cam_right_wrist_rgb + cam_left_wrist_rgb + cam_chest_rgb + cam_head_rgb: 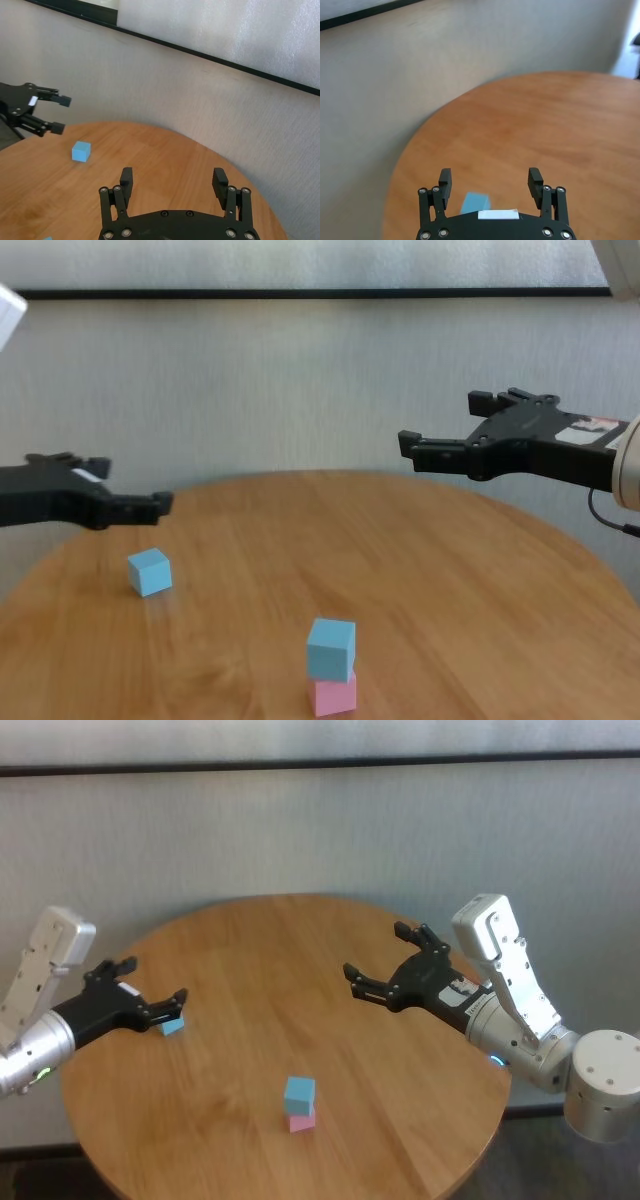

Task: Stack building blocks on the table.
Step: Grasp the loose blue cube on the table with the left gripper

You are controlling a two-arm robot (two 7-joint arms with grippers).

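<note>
A light blue block (299, 1094) sits on top of a pink block (301, 1122) near the front middle of the round wooden table (280, 950); the stack also shows in the chest view (331, 648). A second light blue block (173, 1025) lies alone at the table's left; it shows in the chest view (149, 571), the left wrist view (475, 203) and the right wrist view (81, 151). My left gripper (152, 985) is open and empty, hovering just above and behind this block. My right gripper (381, 958) is open and empty, raised over the table's right side.
A pale wall stands close behind the table. The table's round edge runs near both arms. Bare wood lies between the lone block and the stack.
</note>
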